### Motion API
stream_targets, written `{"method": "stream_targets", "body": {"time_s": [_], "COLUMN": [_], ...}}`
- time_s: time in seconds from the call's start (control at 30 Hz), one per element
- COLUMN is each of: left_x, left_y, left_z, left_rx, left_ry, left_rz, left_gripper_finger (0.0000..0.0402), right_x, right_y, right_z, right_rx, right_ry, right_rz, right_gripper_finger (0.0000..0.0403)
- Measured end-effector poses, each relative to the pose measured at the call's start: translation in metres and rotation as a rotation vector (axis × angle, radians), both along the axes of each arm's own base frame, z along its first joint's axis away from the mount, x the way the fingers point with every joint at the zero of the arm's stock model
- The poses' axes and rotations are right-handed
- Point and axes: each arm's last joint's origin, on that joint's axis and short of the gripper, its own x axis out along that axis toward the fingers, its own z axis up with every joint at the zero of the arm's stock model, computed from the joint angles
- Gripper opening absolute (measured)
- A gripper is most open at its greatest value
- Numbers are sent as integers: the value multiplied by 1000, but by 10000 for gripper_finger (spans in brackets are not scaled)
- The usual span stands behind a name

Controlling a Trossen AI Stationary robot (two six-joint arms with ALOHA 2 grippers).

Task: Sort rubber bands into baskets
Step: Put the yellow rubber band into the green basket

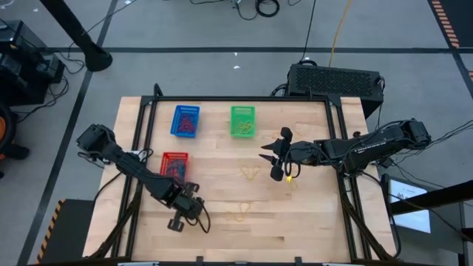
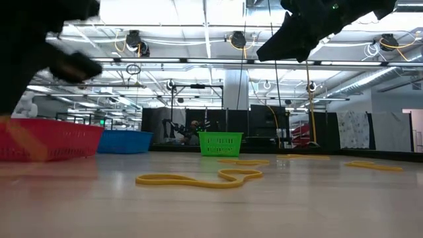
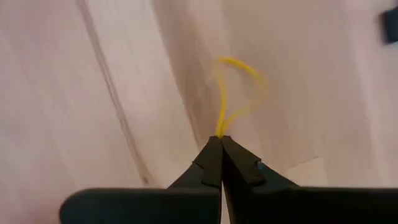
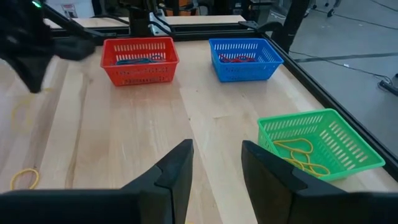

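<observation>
High view shows the worktop with three baskets toward its far-left corner: blue basket and green basket along the far edge, red basket nearer the left edge. The left end effector sits near the front edge, just front of the red basket, clenched on a yellow band whose loop trails forward from the fingertips. Yellow bands lie in the green basket, so the carry probably runs diagonally to the far edge, passing the red basket. The right end effector hangs mid-worktop with fingers apart, empty, near that path. Loose bands lie beneath it.
</observation>
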Motion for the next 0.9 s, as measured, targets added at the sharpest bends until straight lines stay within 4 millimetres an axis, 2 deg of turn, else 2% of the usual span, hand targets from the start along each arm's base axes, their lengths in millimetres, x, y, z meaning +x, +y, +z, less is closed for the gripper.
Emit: {"method": "stream_targets", "body": {"time_s": [0.23,0.4,0.53,0.63,0.77,0.9], "left_x": [23,46,64,79,91,94], "left_y": [-1,22,59,94,151,207], "left_z": [44,64,72,78,84,91], "left_rx": [151,257,347,403,468,469], "left_ry": [-188,-295,-331,-379,-429,-504], "left_rz": [-63,-67,-80,-68,6,121], "left_gripper_finger": [1,1,1,0,0,0], "right_x": [0,0,0,0,-1,-2], "right_y": [0,0,0,0,0,0], "right_z": [0,0,0,-1,-2,-5], "right_rx": [0,0,0,-1,-6,-31], "right_ry": [0,1,2,10,21,60], "right_rz": [0,0,1,1,2,12], "right_gripper_finger": [130,130,130,130,130,130]}}
